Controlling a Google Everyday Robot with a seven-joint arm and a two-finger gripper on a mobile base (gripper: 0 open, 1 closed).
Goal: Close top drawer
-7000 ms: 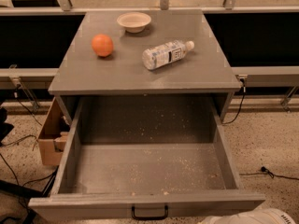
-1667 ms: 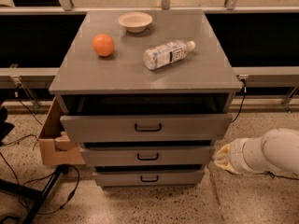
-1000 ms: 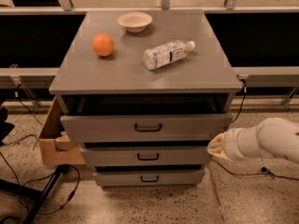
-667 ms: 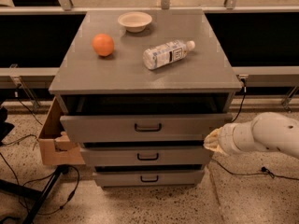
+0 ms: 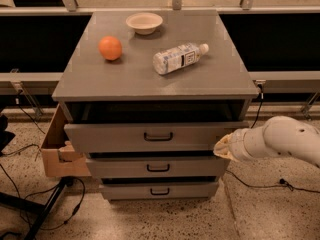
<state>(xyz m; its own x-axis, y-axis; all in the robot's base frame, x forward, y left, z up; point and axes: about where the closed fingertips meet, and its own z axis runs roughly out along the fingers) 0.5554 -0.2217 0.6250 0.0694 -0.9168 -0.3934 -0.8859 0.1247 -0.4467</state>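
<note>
The top drawer (image 5: 115, 137), a little proud of the cabinet under the tabletop (image 5: 135, 81), runs leftward from the pincer (image 5: 223, 147) at its front's right end. Whether the pincer is wide or narrow cannot be told.

You see top drawer (image 5: 110, 137): wide, grey, black loop handle (image 5: 158, 136) centred, front level, jutting slightly from under cabinet top (image 5: 135, 79), dark gap between. Gripper (image 5: 221, 148) below cabinet top's right corner, at drawer's right end.

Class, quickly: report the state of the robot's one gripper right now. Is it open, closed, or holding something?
Gripper: at the right end of the top drawer's front; whether it is open or closed cannot be told.
</note>
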